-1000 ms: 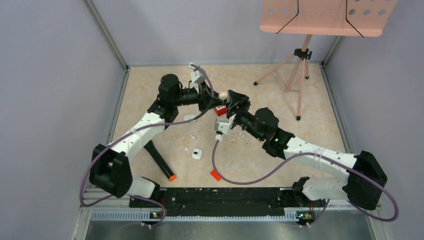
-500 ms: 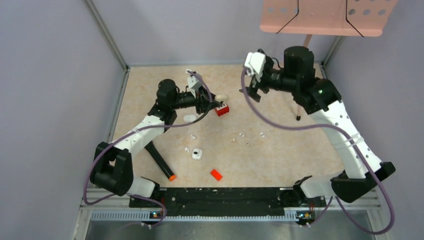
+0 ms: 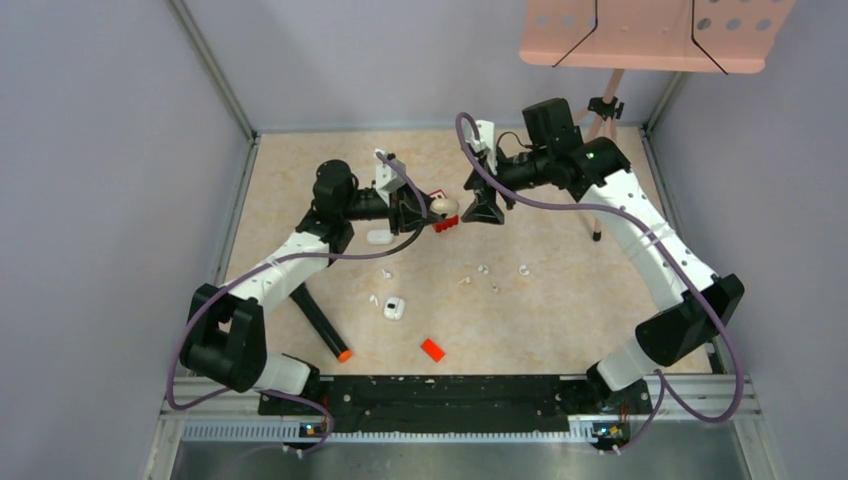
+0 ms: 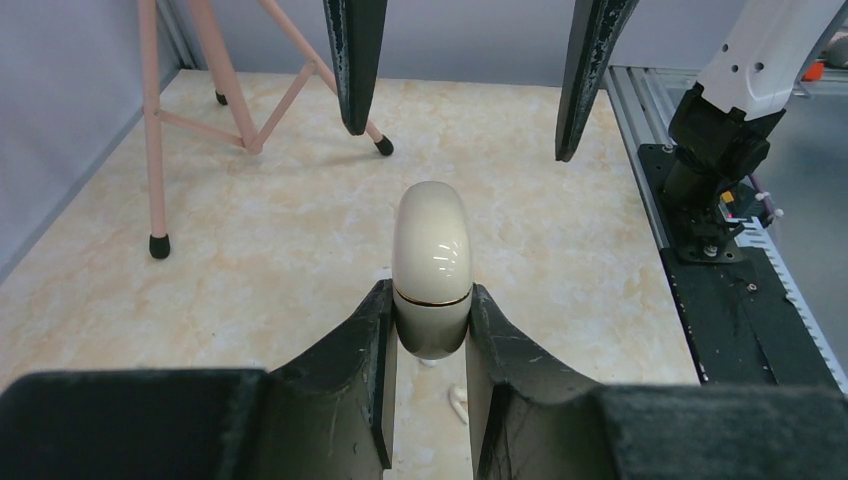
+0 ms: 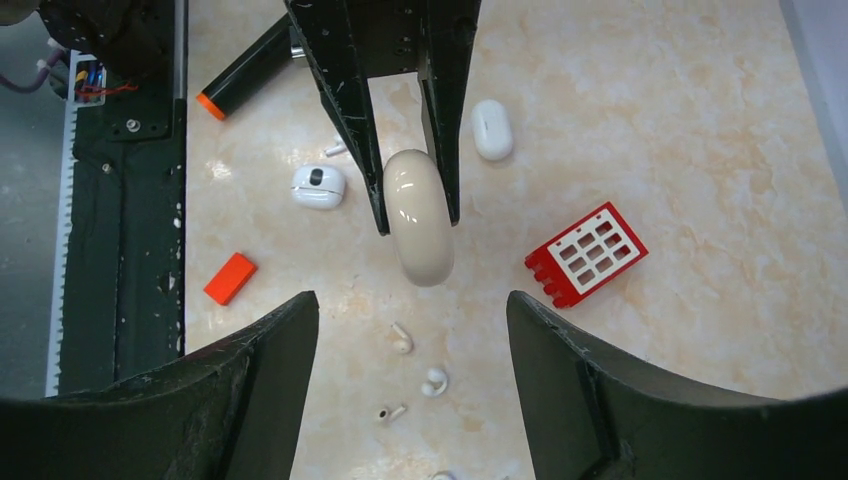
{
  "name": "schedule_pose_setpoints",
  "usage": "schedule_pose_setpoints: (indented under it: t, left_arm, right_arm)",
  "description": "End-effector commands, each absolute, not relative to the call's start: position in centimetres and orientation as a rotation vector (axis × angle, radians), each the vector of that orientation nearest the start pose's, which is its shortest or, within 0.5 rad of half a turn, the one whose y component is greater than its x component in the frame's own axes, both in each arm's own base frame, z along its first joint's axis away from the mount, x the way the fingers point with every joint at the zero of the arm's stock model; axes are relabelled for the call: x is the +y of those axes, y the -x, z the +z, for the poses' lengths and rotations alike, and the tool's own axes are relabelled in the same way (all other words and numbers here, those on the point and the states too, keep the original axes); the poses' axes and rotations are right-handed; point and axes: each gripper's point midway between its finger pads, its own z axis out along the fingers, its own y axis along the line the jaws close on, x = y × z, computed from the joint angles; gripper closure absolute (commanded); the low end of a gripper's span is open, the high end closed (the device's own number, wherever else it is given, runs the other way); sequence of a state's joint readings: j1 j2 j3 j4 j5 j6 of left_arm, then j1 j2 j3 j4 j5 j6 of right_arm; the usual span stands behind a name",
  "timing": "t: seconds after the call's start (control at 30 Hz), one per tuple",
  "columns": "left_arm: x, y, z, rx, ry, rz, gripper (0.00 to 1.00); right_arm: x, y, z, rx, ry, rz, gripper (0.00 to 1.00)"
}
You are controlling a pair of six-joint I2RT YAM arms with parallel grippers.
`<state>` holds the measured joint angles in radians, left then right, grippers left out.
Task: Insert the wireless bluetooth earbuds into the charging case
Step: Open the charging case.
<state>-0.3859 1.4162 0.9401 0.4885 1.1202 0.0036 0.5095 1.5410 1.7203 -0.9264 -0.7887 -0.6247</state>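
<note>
My left gripper (image 4: 430, 300) is shut on a closed cream oval charging case (image 4: 432, 250) and holds it above the table, next to the red block (image 3: 447, 222). My right gripper (image 3: 487, 208) is open and empty; it faces the case from the right, a short gap away. In the right wrist view the case (image 5: 420, 228) sits ahead of the gripper (image 5: 410, 300), between its spread fingers (image 5: 260, 370). Several tiny white earbuds lie loose on the table: one (image 5: 401, 338), another (image 5: 434, 381), a third (image 5: 392, 412), and others further left (image 3: 386, 273).
A small white case (image 3: 394, 308) and a white oval case (image 3: 379, 237) lie on the table. An orange-red chip (image 3: 432, 349) and a black marker (image 3: 320, 320) lie near the front. A pink stand's legs (image 3: 590, 150) stand at the back right.
My right arm swung up and back, then came down again to face the case from the right, open. My left gripper kept the case and shifted slightly.
</note>
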Motion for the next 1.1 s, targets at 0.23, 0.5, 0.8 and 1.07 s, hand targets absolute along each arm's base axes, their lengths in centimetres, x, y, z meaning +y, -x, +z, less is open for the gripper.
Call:
schedule_pose_setpoints:
  t: [0.23, 0.5, 0.8, 1.07]
  left_arm:
    - [-28.8, -28.5, 29.5, 1.114, -1.203, -1.115, 1.00]
    - [-28.8, -28.8, 29.5, 1.117, -1.189, -1.104, 1.00]
    - [-28.6, -30.0, 29.0, 1.209, -1.084, -1.084, 0.62]
    - [-28.6, -29.8, 28.2, 1.216, -1.095, -1.090, 0.69]
  right_arm:
    - [31.2, -27.7, 30.3, 1.486, 1.573, 0.850, 0.40]
    - [31.3, -28.1, 29.5, 1.514, 1.576, 0.831, 0.62]
    - [31.1, -28.7, 29.7, 1.525, 1.617, 0.725, 1.00]
    - [30.8, -28.8, 29.7, 1.508, 1.660, 0.639, 1.00]
